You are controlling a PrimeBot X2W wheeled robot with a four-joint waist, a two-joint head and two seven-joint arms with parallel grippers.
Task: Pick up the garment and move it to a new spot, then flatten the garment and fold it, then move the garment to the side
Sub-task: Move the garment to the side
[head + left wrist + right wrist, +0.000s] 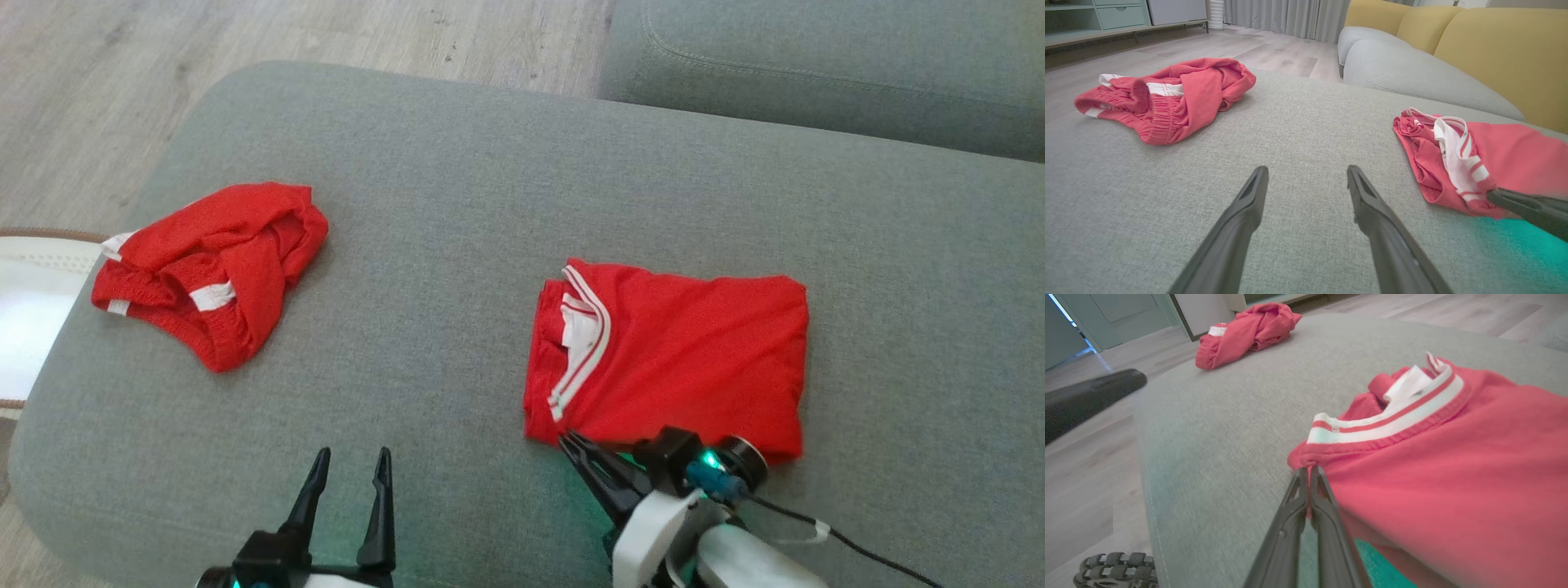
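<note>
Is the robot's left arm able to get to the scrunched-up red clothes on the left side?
Probably yes. The left gripper is open and points up the cushion, and just bare grey fabric lies between it and the scrunched red garment. Nothing seems to stand in the way.

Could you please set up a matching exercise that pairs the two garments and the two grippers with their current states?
Column one:
1. folded shirt
2. crumpled shorts
3. left gripper
4. right gripper

Column two:
A. fingers open, above bare cushion
B. lies bunched up at the robot's left
C. fingers shut on a red fabric corner
D. lies flat in a neat rectangle

Pairs: 1-D, 2-B, 3-A, 4-C.
</note>
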